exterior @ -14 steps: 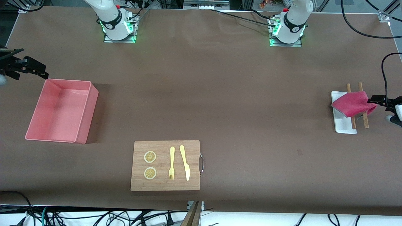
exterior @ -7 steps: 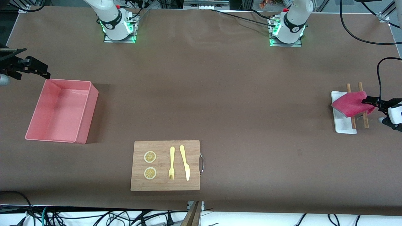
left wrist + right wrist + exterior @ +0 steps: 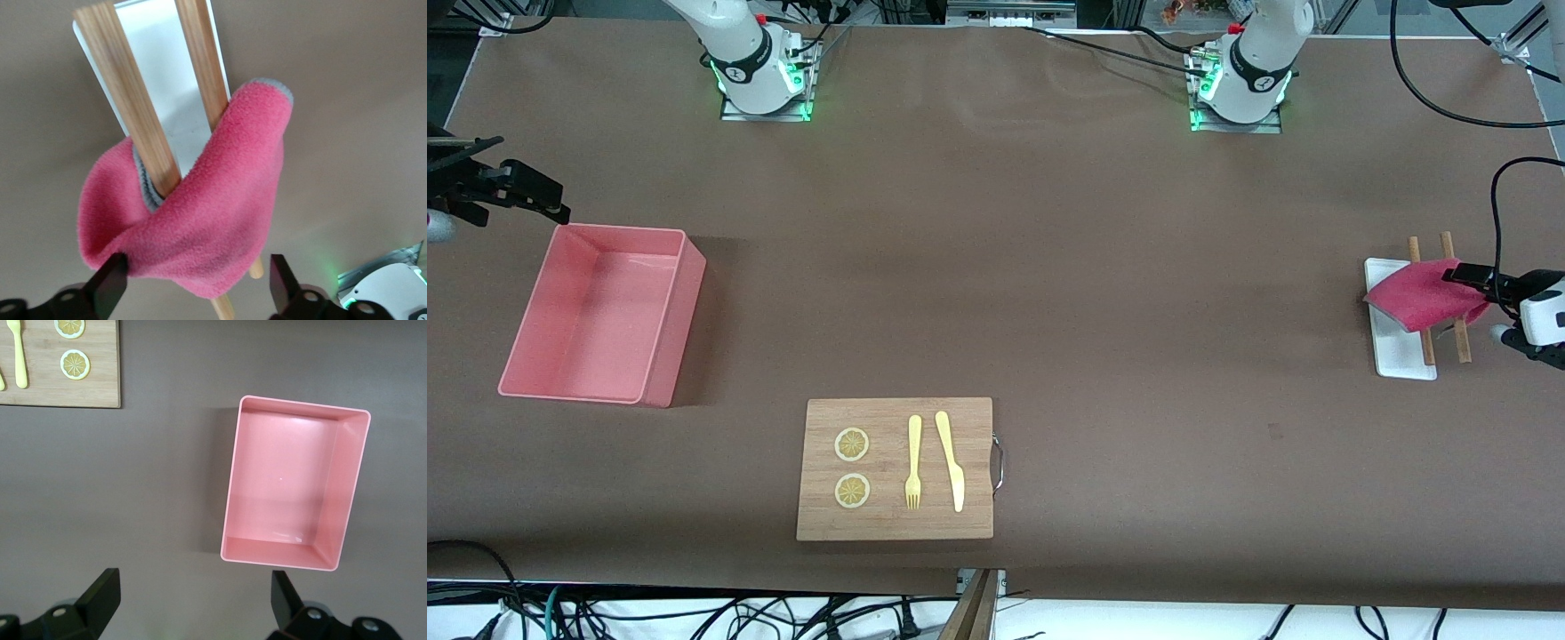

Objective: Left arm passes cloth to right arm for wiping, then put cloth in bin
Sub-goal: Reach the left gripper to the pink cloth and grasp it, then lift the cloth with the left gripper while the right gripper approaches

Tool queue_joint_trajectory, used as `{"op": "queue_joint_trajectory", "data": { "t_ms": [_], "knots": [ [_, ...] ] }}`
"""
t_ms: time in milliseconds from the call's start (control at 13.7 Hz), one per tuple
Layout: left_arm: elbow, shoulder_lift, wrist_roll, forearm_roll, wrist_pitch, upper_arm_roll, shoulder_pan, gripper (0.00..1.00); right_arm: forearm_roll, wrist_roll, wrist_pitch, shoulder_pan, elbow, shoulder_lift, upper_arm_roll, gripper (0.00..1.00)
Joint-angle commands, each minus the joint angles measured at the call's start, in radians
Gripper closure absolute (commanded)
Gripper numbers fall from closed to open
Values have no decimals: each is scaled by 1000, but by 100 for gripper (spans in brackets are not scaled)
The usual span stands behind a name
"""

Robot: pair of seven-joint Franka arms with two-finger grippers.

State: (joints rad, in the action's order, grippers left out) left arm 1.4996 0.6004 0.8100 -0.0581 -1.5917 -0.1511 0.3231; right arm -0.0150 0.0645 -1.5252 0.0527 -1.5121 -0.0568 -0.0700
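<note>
The magenta-pink cloth (image 3: 1418, 298) (image 3: 207, 213) hangs folded over two wooden sticks (image 3: 1461, 342) (image 3: 130, 93) that lie across a small white tray (image 3: 1396, 351) (image 3: 167, 87) at the left arm's end of the table. My left gripper (image 3: 1463, 276) (image 3: 197, 287) is open, and the cloth's hanging edge lies between its fingers. One of its fingers (image 3: 110, 287) touches the fold. The pale pink bin (image 3: 600, 311) (image 3: 293, 480) stands empty at the right arm's end. My right gripper (image 3: 547, 200) (image 3: 193, 600) waits open beside the bin with nothing in it.
A wooden cutting board (image 3: 895, 468) (image 3: 73, 390) lies near the table's front edge. It carries two lemon slices (image 3: 852, 444), a yellow fork (image 3: 913, 462) and a yellow knife (image 3: 951, 458). A metal handle (image 3: 999, 462) sticks out from the board's side.
My left gripper has moved in onto the cloth's edge, and its jaws have narrowed slightly. The cloth has not moved, and the right arm has barely shifted.
</note>
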Motion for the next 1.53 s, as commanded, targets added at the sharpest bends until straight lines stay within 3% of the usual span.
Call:
{"op": "queue_joint_trajectory", "data": {
  "t_ms": [0,292,512,950,1169,1462],
  "knots": [
    [-27,10,21,24,35,7,16,40,1,9,2,3,21,-8,-1,0],
    [-27,18,23,18,35,7,14,70,3,9,2,3,21,-8,-1,0],
    [-29,18,21,11,35,7,14,100,1,9,2,4,21,-8,-1,0],
    [-61,12,18,23,74,7,13,100,1,3,0,15,21,-8,1,0],
    [-178,9,2,41,246,10,-1,100,1,0,0,16,21,-6,1,0],
    [-332,6,-98,151,473,16,-58,100,0,14,0,24,20,-9,1,0]
  ]
}}
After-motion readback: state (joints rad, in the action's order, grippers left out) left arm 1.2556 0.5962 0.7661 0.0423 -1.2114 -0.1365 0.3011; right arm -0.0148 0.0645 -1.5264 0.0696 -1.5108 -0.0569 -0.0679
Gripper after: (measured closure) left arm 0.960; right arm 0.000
